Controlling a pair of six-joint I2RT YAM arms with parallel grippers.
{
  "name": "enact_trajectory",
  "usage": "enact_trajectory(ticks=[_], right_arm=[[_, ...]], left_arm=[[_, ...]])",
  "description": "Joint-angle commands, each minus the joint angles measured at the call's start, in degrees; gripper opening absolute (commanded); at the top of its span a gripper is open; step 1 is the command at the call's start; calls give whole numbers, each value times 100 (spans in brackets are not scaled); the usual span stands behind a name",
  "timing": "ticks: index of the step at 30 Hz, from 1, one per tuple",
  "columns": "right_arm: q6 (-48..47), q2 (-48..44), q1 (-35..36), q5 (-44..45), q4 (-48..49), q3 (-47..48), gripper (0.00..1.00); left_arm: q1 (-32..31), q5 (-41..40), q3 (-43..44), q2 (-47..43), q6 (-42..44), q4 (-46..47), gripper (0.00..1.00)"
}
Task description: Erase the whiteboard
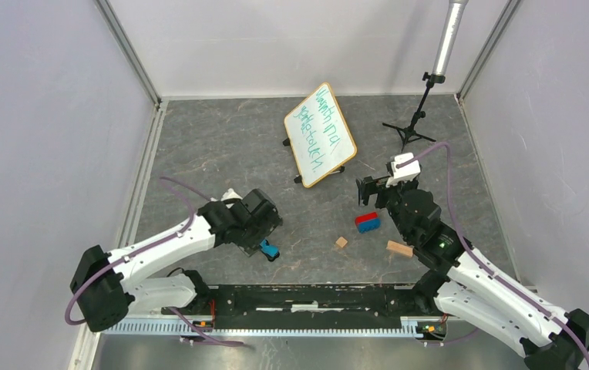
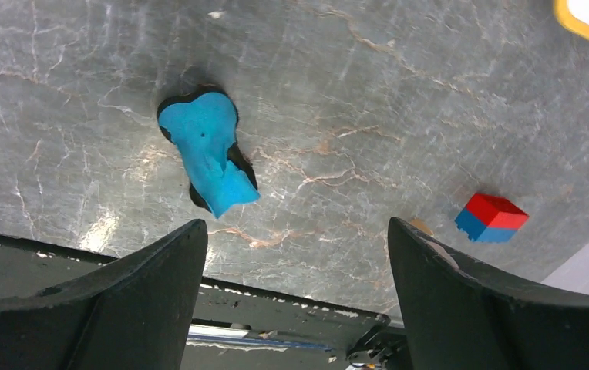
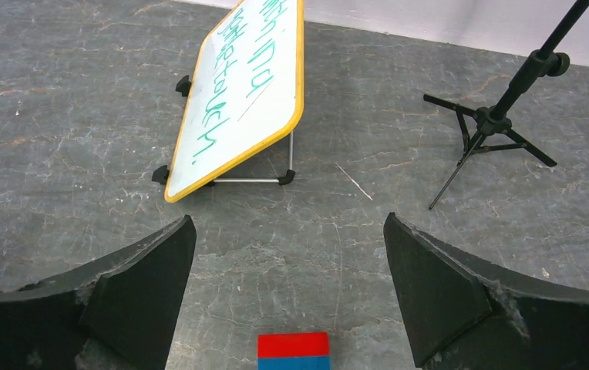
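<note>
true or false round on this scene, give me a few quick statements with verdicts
The yellow-framed whiteboard carries green handwriting. True.
The left gripper is shut on the blue and black object. False: its jaws stand open and the object lies on the grey table, not between them.
The red and blue block sits on the whiteboard. False: it lies on the table, near the right gripper.
The right gripper is open and holds nothing. True.
A black tripod stand stands on the table. True.
</note>
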Motion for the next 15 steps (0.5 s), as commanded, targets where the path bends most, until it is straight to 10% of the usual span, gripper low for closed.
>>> enact_trajectory(ticks=[1,15], right_arm=[[78,16,-6,92,15,49,98],[120,191,-7,49,9,-8,98]], left_arm=[[-111,-209,-325,88,-1011,105,89],[-110,-285,-770,242,-1000,383,71]])
